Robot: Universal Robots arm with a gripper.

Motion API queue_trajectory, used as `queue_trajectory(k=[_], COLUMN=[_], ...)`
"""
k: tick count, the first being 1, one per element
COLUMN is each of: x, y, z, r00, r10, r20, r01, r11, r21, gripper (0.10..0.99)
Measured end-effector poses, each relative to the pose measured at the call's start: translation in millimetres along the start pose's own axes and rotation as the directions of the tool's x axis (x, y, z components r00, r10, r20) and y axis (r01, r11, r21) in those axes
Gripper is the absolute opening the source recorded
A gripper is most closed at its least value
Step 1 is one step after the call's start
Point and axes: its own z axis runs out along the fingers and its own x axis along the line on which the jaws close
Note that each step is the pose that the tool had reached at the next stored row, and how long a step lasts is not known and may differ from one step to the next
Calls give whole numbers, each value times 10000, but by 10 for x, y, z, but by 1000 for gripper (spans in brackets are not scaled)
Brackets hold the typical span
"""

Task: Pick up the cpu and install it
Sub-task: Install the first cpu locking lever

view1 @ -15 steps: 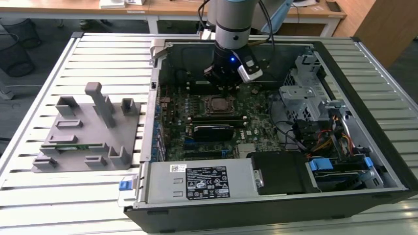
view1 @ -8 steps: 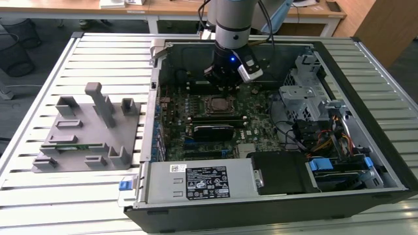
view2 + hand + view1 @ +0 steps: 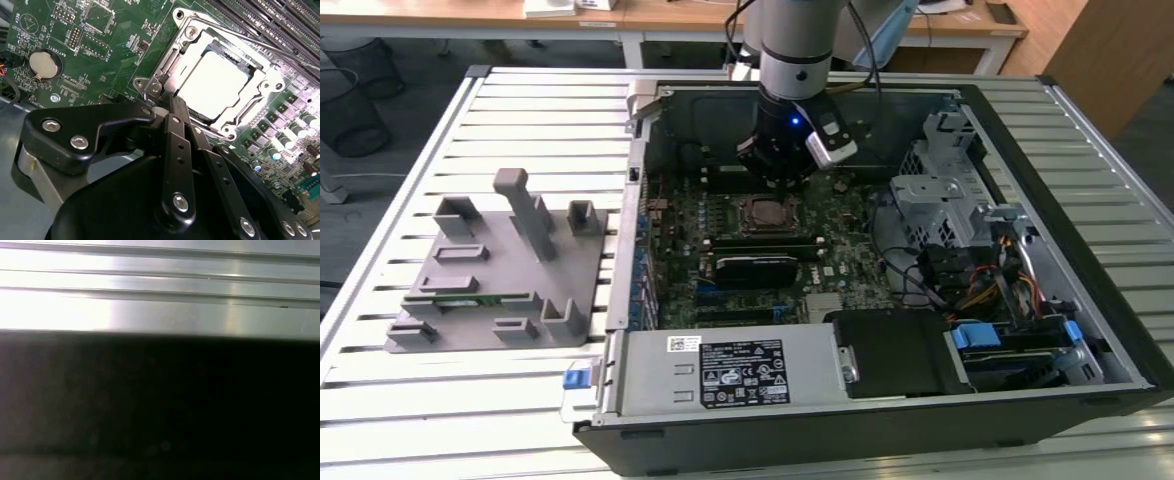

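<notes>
In the second wrist view the black gripper (image 3: 162, 107) sits closest to the lens, its linkage arms and silver screws taking up the near part of the picture and its fingers converging to a narrow tip right at the edge of the socket frame (image 3: 260, 107); the jaws look pressed together with nothing pinched between them. Just past that tip lies the cpu (image 3: 214, 85), its pale metal top glaring bright, seated flat inside the silver socket frame on the green motherboard (image 3: 100, 55). A round coin battery (image 3: 42, 65) sits on the board well off to one side of the socket, and rows of dark memory slots (image 3: 260, 20) run beyond it. In the exterior view, nearest the camera, the grey power supply (image 3: 727, 370) with its label fills the front of the open computer case (image 3: 854, 440), which lies on a slatted metal table (image 3: 400, 400). Toward the exterior view's left, a grey fixture block (image 3: 500, 265) with upright posts stands on the table beside the case, with a narrow green strip lying in it. Farther in, the motherboard (image 3: 720, 250) fills the case floor, with the cpu (image 3: 765, 211) in its socket near the middle. The gripper (image 3: 781, 180) hangs directly over that socket, close above it, on the grey arm (image 3: 797, 45) that comes down from the far side. Wooden desks (image 3: 680, 15) stand behind.
</notes>
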Motion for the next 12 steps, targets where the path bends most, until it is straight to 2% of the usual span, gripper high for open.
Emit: queue_trajectory(k=[12], x=[-1], y=[48], z=[13], r00=[10000], r10=[0], r20=[0], r01=[0], r11=[10000], r21=[1], gripper=[106])
